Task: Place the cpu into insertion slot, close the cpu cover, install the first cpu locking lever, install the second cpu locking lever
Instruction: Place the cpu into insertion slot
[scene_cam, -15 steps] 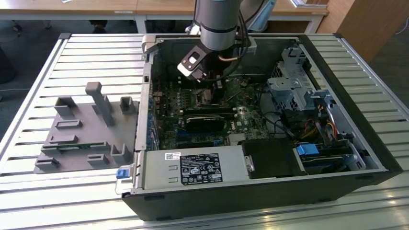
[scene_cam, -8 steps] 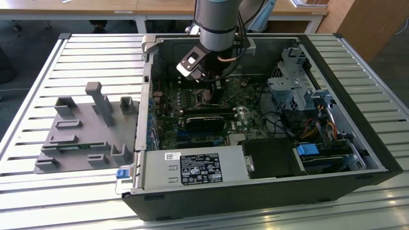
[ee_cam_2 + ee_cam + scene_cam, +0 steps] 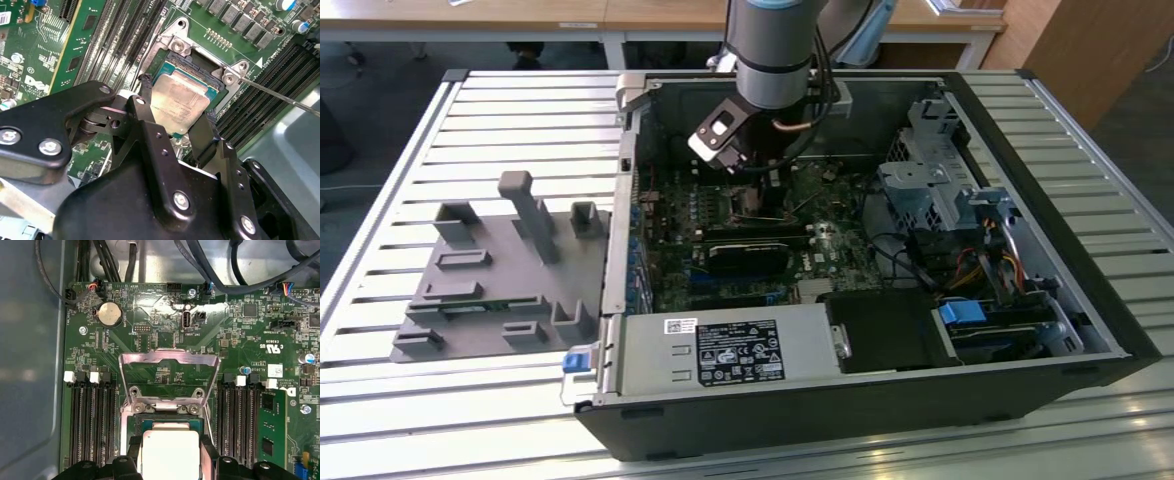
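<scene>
Second wrist view: pincer (image 3: 178, 100) is gripping the cpu (image 3: 180, 102) by two opposite edges, chip sitting right over the insertion slot (image 3: 217, 75); can't tell whether it's fully seated. First wrist view: cpu cover (image 3: 170, 356) is lying flipped open just beyond the slot. Exterior view: arm (image 3: 774, 60) is reaching down into the open computer case (image 3: 854, 400) on the slatted worktop (image 3: 400, 420)

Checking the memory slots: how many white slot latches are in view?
4, in the first wrist view: two latches on one side of the cover, two on the other. Others may be hidden at the slots' far ends.
</scene>
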Controlling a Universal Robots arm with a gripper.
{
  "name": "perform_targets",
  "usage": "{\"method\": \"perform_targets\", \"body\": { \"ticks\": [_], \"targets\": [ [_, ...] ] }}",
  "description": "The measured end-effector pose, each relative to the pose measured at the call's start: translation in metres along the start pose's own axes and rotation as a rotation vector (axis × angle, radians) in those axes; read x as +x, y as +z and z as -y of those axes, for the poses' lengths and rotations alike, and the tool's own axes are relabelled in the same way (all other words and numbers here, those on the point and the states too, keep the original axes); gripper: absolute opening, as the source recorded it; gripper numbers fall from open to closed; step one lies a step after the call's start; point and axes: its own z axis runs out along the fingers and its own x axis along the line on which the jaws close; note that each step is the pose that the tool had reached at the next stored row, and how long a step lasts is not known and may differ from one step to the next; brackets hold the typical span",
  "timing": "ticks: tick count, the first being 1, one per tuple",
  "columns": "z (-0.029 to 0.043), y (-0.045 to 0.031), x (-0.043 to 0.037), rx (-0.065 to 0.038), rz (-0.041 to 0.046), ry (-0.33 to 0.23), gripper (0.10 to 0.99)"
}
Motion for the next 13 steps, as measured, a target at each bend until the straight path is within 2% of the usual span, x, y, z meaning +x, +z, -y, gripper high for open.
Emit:
{"method": "perform_targets", "body": {
  "ticks": [13],
  "targets": [
    [0.0006,0.0080,0.0015,0.000,-0.0005,0.001,0.541]
  ]
}}
